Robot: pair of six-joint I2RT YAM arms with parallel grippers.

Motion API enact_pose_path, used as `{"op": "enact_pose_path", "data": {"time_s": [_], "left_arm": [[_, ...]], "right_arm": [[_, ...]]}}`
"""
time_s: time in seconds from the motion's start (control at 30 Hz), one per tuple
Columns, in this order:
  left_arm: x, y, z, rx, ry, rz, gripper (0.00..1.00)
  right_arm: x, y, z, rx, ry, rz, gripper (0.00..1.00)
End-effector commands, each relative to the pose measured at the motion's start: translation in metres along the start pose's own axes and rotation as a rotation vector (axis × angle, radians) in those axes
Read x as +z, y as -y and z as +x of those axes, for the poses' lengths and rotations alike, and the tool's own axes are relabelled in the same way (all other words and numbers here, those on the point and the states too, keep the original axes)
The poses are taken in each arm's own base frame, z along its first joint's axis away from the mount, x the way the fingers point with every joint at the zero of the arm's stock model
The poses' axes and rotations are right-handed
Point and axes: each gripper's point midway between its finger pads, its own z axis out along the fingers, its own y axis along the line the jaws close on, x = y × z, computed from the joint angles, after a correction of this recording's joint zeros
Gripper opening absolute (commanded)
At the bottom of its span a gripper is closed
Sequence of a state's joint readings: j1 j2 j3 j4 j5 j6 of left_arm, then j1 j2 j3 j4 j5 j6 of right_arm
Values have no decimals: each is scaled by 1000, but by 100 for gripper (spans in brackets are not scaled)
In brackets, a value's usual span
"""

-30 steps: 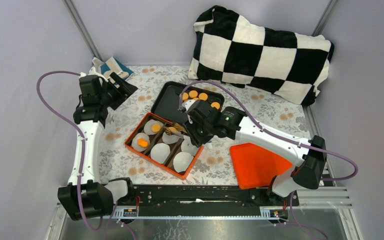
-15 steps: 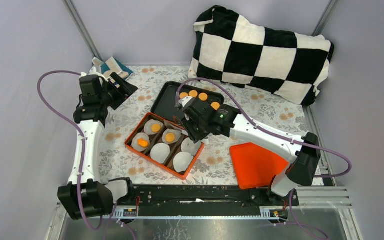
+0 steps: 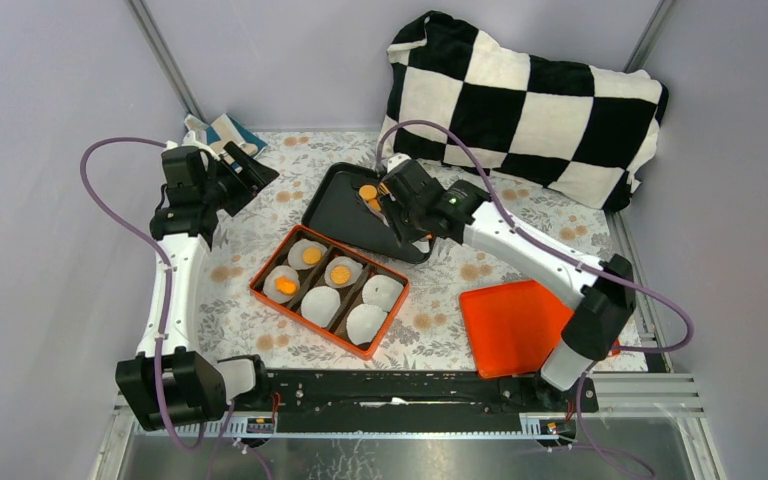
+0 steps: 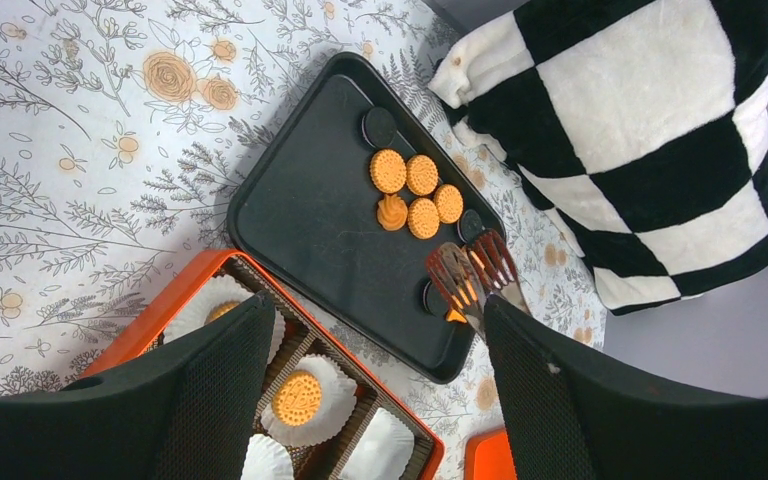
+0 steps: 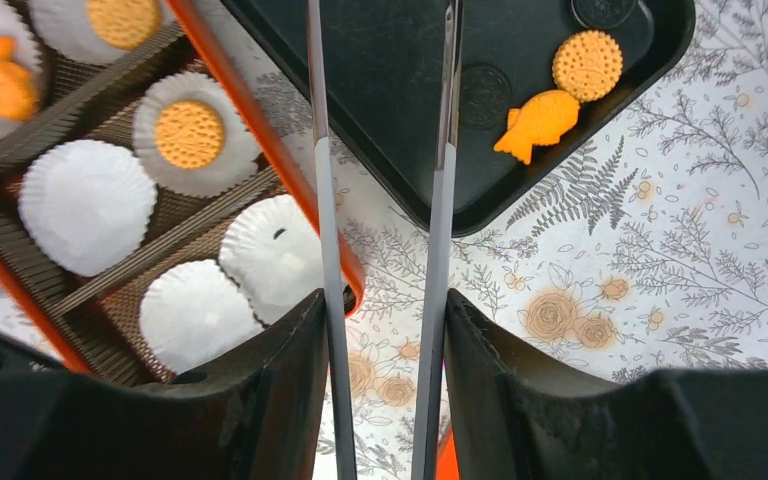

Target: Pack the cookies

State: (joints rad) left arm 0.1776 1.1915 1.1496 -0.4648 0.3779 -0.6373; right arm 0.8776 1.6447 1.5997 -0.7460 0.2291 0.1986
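1. Top external view: the right gripper (image 3: 400,208) hangs over the far right part of the black tray (image 3: 335,215); the left gripper (image 3: 248,172) is held up well apart from it, beyond the tray's left side.
2. Right wrist view: the right gripper's fingers (image 5: 280,380) press from both sides on a pair of metal tongs (image 5: 325,200); the two tong arms stand a little apart, run side by side up out of the picture, and show bare tray floor between them.
3. Of the loose cookies, a fish-shaped cookie (image 5: 535,122) and a round cookie (image 5: 587,65) just beside it lie in the tray's corner; both are to the right of the right tong arm, outside the gap.
4. Left wrist view: the slotted tong tips (image 4: 472,272) hover over the tray's corner, just beside a cluster of cookies (image 4: 415,195), four round and one swirled; the tips are near the cluster and not around it.
5. The orange box (image 5: 260,140) lies next to the tray; three of its paper liners (image 5: 87,205) carry a cookie each, one fish-shaped and two round; the other three show only white paper.
6. The left gripper's jaws are spread wide with nothing in them; it looks down on the tray and box from a distance.
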Motion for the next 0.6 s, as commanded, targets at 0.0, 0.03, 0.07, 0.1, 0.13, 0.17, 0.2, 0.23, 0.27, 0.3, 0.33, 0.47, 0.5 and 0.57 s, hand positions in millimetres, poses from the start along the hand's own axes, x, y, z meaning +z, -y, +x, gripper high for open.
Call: {"op": "enact_pose_path", "data": {"time_s": [0.0, 0.03, 0.07, 0.1, 0.13, 0.17, 0.2, 0.23, 0.27, 0.3, 0.33, 0.47, 0.5, 0.57], "left_arm": [[0, 10, -14, 27, 36, 37, 82], [0, 9, -13, 28, 37, 35, 82], [0, 9, -14, 29, 37, 34, 82], [0, 9, -13, 31, 37, 33, 82], [0, 8, -13, 30, 37, 29, 82], [1, 7, -13, 31, 36, 28, 82], [1, 7, -12, 32, 34, 28, 82], [2, 6, -12, 32, 33, 27, 82], [2, 6, -11, 33, 30, 27, 82], [3, 5, -11, 32, 29, 27, 82], [3, 6, -12, 33, 30, 28, 82], [3, 8, -13, 29, 37, 38, 82], [3, 8, -13, 28, 36, 39, 82], [4, 8, -13, 27, 37, 39, 82]], "right_arm": [[31, 8, 8, -15, -32, 46, 49], [37, 11, 13, -14, -49, 54, 50], [44, 16, 17, -7, -63, 68, 50], [48, 21, 21, 2, -76, 81, 50], [53, 26, 26, 14, -92, 94, 49], [56, 31, 29, 25, -100, 103, 49], [58, 35, 31, 33, -106, 108, 49], [61, 39, 35, 43, -114, 116, 50], [63, 43, 38, 51, -122, 122, 50], [64, 46, 40, 57, -131, 123, 49], [66, 47, 43, 58, -139, 127, 49], [78, 48, 47, 54, -156, 119, 50], [83, 48, 48, 51, -162, 120, 50], [92, 48, 47, 50, -172, 117, 50]]}}
